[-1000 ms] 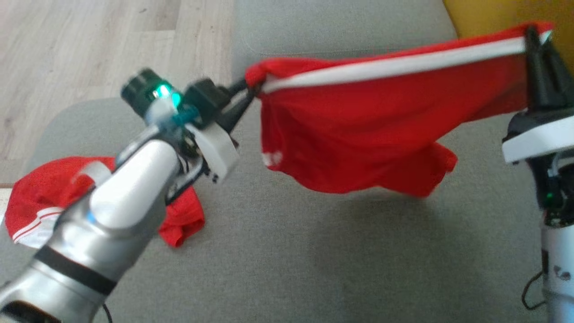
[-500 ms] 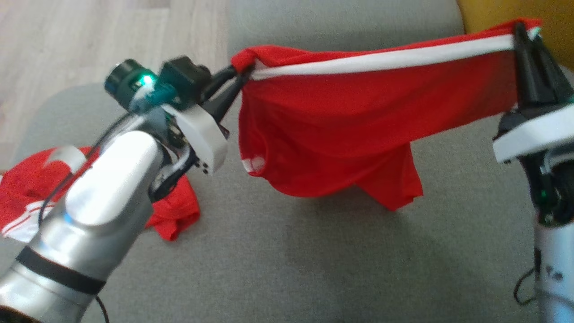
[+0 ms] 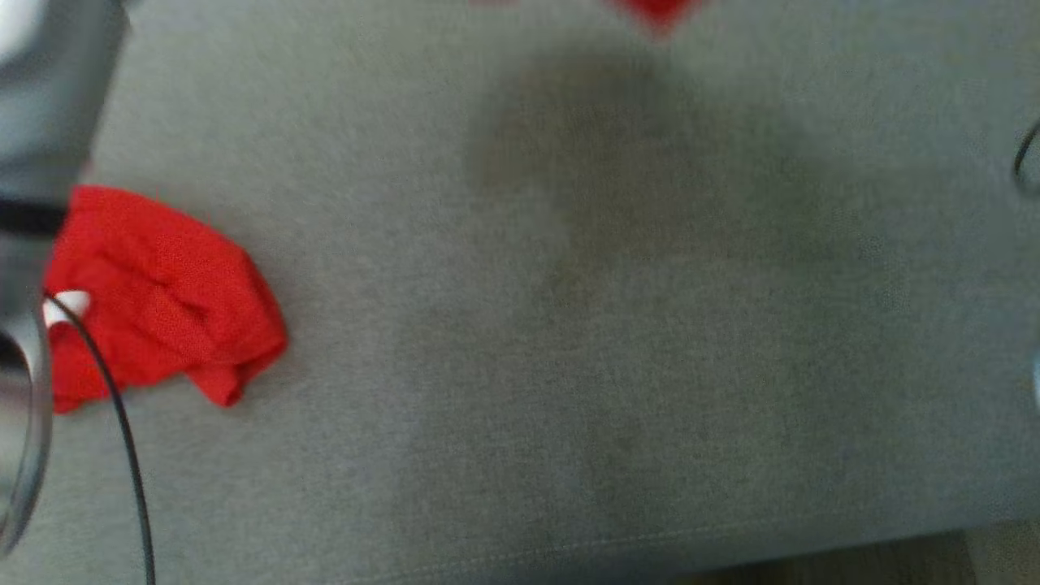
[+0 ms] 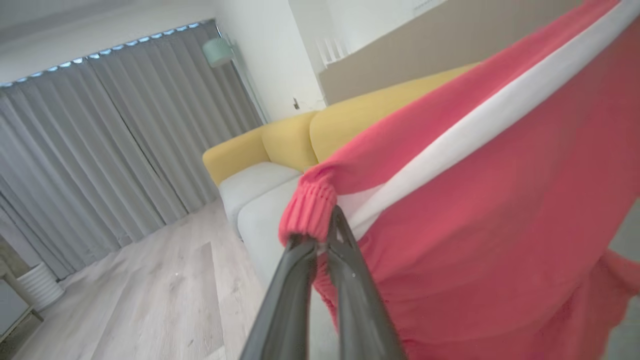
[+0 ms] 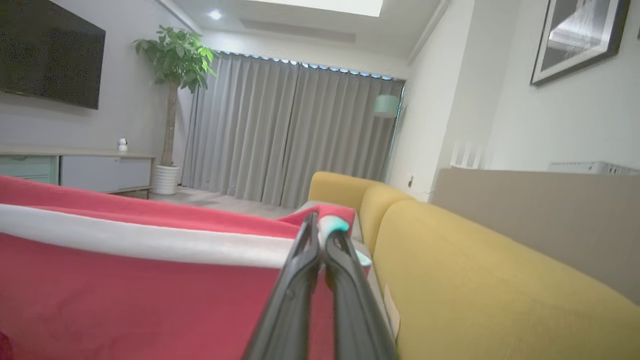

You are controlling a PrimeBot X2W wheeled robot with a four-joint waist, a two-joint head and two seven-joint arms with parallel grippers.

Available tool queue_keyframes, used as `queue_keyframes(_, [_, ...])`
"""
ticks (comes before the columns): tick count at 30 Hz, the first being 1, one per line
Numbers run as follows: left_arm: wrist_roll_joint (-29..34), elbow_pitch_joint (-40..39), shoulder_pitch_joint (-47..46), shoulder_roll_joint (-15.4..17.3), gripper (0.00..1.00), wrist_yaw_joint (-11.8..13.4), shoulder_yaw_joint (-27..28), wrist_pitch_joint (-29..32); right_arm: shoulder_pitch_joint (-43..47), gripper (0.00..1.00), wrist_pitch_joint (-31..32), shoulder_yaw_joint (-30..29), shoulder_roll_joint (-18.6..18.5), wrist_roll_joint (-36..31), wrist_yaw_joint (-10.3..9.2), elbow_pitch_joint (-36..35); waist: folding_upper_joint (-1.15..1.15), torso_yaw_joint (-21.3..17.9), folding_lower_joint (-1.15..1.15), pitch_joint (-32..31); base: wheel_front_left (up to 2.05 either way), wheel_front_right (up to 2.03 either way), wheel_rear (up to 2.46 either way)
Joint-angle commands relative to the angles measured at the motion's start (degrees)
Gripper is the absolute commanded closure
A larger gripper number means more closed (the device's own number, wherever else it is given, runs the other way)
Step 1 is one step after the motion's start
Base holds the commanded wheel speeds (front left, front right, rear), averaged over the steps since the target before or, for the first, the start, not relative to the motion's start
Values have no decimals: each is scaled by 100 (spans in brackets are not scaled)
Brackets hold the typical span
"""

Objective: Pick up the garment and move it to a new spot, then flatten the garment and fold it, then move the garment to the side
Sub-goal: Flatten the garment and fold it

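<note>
Red garment [image 4: 490, 210], head view now downward

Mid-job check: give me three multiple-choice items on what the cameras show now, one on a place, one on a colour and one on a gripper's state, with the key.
1. Where does the crumpled red garment lie?
A) on the grey cushion, at the head view's left
B) on a wooden floor
C) on a yellow sofa back

2. What colour is the stripe along the held garment?
A) black
B) white
C) green

3. How does the left gripper stand?
A) wide open
B) shut on nothing
C) shut on the held garment's ribbed end

Key:
1 A, it rests on grey fabric at the left edge.
2 B, a white band runs along the red edge.
3 C, the red ribbing is pinched at its tip.
</note>
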Motion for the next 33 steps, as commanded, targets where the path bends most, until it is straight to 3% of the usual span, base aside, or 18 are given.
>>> queue_keyframes(1, [105, 256, -682, 83, 100, 129, 273, -294, -726, 100, -469, -105, 125, -212, -5, 396, 0, -218, 0, 727, 0, 0, 0])
queue_keyframes(8, [162, 1061, -1144, -301, 100, 310, 360, -859, -1523, 100, -1490, -401, 417, -655, -5, 1880, 0, -167, 0, 913, 0, 0, 0])
queue_keyframes(16, [285, 960, -285, -664, 100, 150, 253, -946, -926, 100, -1788, -366, 495, -683, -5, 3018, 0, 22, 0, 878, 0, 0, 0])
queue_keyframes(26, [668, 470, 1462, -530, 100, -32, -423, -948, 402, 100, -1807, 783, 443, -120, -5, 3450, 0, 113, 0, 498, 0, 0, 0])
queue_keyframes(33, [466, 76, 2384, -285, 100, -52, -763, -948, 1167, 100, -1282, 1991, 151, 1012, -5, 3243, 0, 175, 0, 89, 0, 0, 0])
